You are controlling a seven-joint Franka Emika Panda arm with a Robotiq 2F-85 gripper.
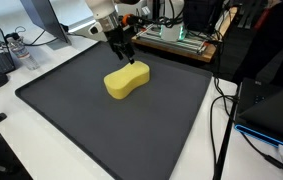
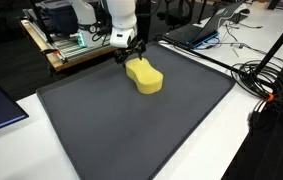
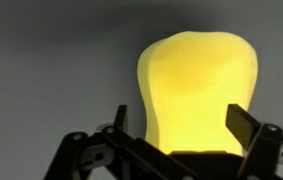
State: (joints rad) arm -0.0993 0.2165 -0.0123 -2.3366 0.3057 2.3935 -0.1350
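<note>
One sponge [image 1: 127, 80] on mat [image 1: 71, 110]: likely soft, light, squashy. Gripper [image 1: 124, 52] hung over one end, jaws apart; narrow waist looked the best pinch.

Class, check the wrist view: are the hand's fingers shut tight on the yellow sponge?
No, the hand is open, its fingers standing wide apart with the yellow sponge showing between them.

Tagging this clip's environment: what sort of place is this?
Probably a lab or office workbench: loose cables, a slotted metal plate behind the gripper, and a laptop beside the dark mat holding the yellow sponge.
</note>
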